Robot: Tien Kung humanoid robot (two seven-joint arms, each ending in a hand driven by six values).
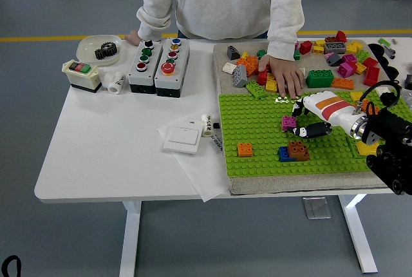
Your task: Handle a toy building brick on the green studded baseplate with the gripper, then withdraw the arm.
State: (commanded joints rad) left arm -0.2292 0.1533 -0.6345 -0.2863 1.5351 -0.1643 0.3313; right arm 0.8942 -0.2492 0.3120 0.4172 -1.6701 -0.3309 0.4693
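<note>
The green studded baseplate (254, 119) lies on a grey mat at the table's right. My right hand (300, 118), white and orange with black fingers, reaches in from the right over the plate. Its fingers are curled around a magenta brick (289, 122) that sits on the plate's studs, with the thumb below it and the other fingers above. Just in front stand a brown brick (298, 150) and a blue brick (284, 155), joined together. An orange brick (245, 149) sits further left. My left arm is out of view.
A person stands at the far side, one hand (283, 74) resting on the loose bricks (335, 58) behind the plate, the other (134, 37) by the button boxes (158, 64). A white switch (182, 139) on paper and a bowl with a gear (100, 49) lie to the left.
</note>
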